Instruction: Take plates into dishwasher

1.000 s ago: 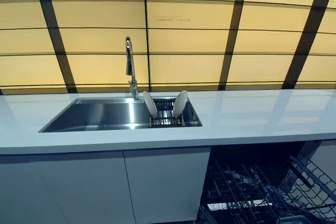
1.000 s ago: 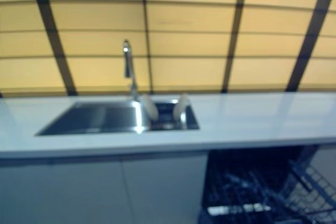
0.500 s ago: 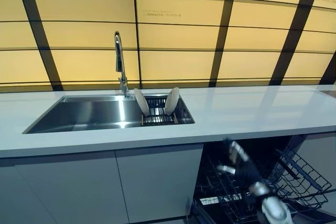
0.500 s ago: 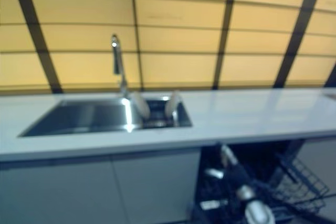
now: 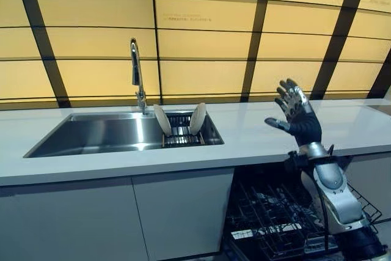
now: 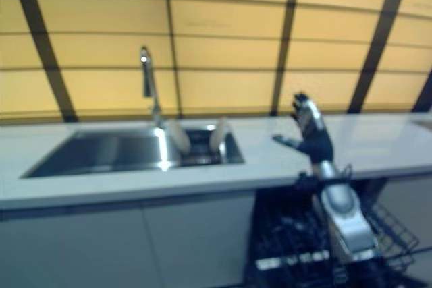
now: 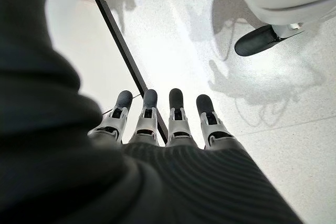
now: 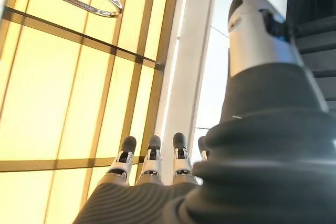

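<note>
Two pale plates stand on edge in a dark wire rack (image 5: 183,131) set in the right end of the steel sink (image 5: 104,134), a little left of the frame's centre. The left plate (image 5: 161,120) leans with its top toward the left, the right plate (image 5: 197,118) leans with its top toward the right, so the pair opens upward like a V; each one's long axis runs steeply up from the rack, and their faces turn partly toward each other. The plates stand apart, with bare rack bars between them. A tall chrome tap (image 5: 137,74) rises just behind the sink's back rim, left of the plates.

The white bench (image 5: 256,136) runs the full width of the frame. Below it at lower right the dishwasher is open, its dark wire basket (image 5: 275,215) pulled out.

The right hand (image 5: 296,114) is raised above the bench at the right of the frame, well apart from the plates, fingers spread and straight, thumb out to the left, holding nothing. The left hand (image 7: 163,124) shows only in its wrist view, fingers straight over a pale speckled floor, also empty.

A line of small print sits on one amber wall panel (image 5: 201,13) at upper centre, too small to read.
</note>
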